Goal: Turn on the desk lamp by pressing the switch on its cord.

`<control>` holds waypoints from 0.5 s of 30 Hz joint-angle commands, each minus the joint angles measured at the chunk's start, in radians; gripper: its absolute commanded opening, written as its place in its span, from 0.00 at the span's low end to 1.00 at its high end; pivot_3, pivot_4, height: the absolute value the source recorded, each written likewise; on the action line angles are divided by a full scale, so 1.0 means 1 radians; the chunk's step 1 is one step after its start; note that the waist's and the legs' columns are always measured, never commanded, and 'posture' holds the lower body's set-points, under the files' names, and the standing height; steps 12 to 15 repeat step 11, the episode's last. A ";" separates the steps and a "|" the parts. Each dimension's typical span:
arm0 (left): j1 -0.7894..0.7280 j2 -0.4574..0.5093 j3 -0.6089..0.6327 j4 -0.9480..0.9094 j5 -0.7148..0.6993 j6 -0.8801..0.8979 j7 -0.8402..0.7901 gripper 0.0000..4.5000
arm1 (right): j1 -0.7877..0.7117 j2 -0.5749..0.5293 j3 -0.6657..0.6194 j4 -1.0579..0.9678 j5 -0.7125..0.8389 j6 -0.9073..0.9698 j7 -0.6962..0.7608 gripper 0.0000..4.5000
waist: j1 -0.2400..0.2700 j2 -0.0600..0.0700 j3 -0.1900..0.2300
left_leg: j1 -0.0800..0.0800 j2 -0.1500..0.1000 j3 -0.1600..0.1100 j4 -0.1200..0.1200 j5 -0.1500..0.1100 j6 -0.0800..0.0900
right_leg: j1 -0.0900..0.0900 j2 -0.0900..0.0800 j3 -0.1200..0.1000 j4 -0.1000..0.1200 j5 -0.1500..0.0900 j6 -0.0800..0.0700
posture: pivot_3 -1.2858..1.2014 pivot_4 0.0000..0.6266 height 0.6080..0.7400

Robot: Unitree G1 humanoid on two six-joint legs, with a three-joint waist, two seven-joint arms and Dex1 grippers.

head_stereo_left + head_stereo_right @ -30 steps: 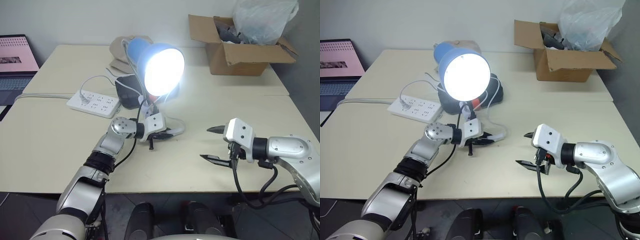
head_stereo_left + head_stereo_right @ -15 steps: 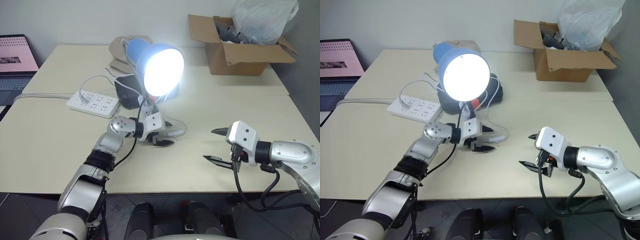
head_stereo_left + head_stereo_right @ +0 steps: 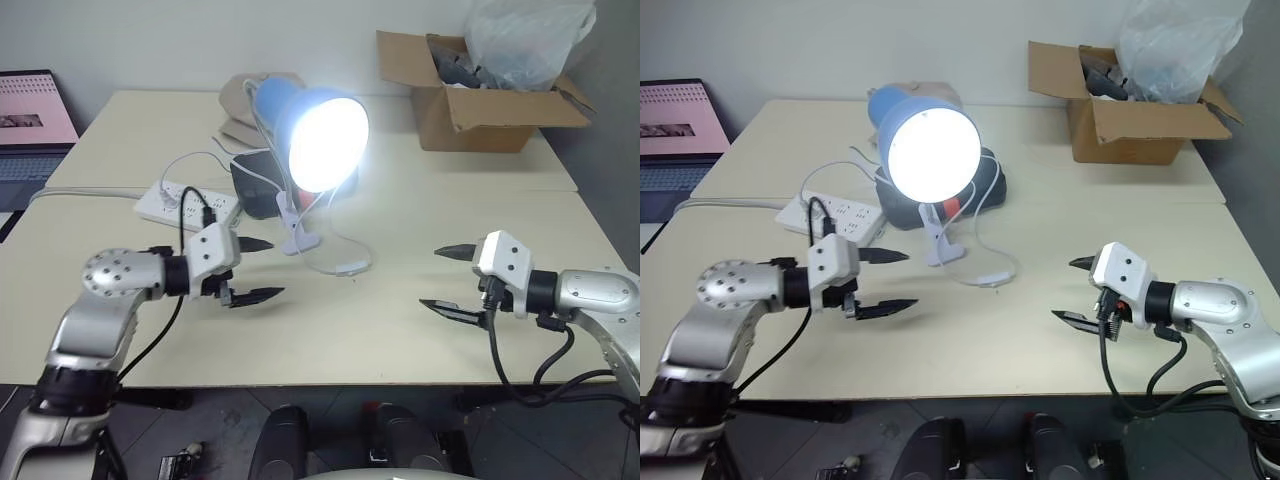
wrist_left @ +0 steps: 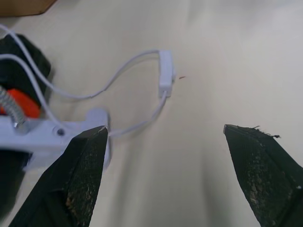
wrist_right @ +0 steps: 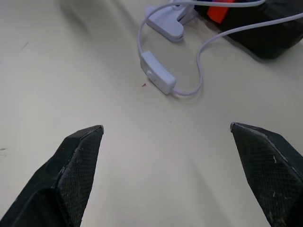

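The desk lamp [image 3: 305,118] stands lit at the middle of the table, its blue shade and glowing bulb facing me above the white clip base [image 3: 297,237]. Its thin white cord [image 3: 985,215] loops forward to the small white switch [image 3: 350,268], which lies flat on the table with nothing touching it. My left gripper [image 3: 272,268] hangs open and empty above the table, well left of the switch [image 4: 165,75]. On the other side my right gripper [image 3: 432,277] is open and empty too, pointing toward the switch [image 5: 157,78] from a short way off.
A white power strip [image 3: 185,203] lies left of the lamp and a black object [image 3: 255,185] sits behind the clip. At the back right stands a cardboard box [image 3: 480,100] holding a plastic bag. A laptop [image 3: 30,110] is at the far left.
My left gripper was shut at the switch; it has opened, let go and drawn back to the left and upward. The lamp stays lit. The right gripper has drifted slightly right.
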State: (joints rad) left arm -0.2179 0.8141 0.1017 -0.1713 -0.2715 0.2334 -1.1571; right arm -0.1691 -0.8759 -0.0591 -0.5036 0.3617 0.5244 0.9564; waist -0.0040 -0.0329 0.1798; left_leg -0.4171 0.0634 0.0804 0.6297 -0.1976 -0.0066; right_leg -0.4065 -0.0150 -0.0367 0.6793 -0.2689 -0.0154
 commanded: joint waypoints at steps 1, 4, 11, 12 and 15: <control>0.170 0.031 0.135 -0.145 -0.024 0.039 0.063 0.90 | 0.011 -0.029 -0.076 0.040 0.023 -0.109 0.070 1.00 | 0.000 0.000 0.000 | 0.000 0.000 0.000 0.000 0.000 0.000 | 0.000 0.000 0.000 -0.001 0.000 0.000 | 0.52 0.24 1.00; 0.273 0.041 0.187 -0.196 -0.050 0.063 0.065 0.90 | 0.007 -0.030 -0.080 0.070 0.035 -0.156 0.107 1.00 | 0.002 0.000 0.000 | 0.000 0.000 0.001 0.000 0.000 0.000 | 0.000 -0.001 0.000 -0.001 0.000 -0.001 | 0.52 0.24 1.00; 0.281 0.029 0.186 -0.206 -0.066 0.067 0.099 0.90 | -0.021 -0.019 -0.059 0.105 0.034 -0.192 0.131 1.00 | 0.008 0.000 0.000 | 0.001 0.000 0.000 0.000 0.000 0.000 | 0.000 -0.001 -0.001 0.000 -0.003 -0.006 | 0.52 0.24 1.00; 0.281 0.029 0.186 -0.206 -0.066 0.067 0.099 0.90 | -0.021 -0.019 -0.059 0.105 0.034 -0.192 0.131 1.00 | 0.008 0.000 0.000 | 0.001 0.000 0.000 0.000 0.000 0.000 | 0.000 -0.001 -0.001 0.000 -0.003 -0.006 | 0.52 0.24 1.00; 0.281 0.029 0.186 -0.206 -0.066 0.067 0.099 0.90 | -0.021 -0.019 -0.059 0.105 0.034 -0.192 0.131 1.00 | 0.008 0.000 0.000 | 0.001 0.000 0.000 0.000 0.000 0.000 | 0.000 -0.001 -0.001 0.000 -0.003 -0.006 | 0.52 0.24 1.00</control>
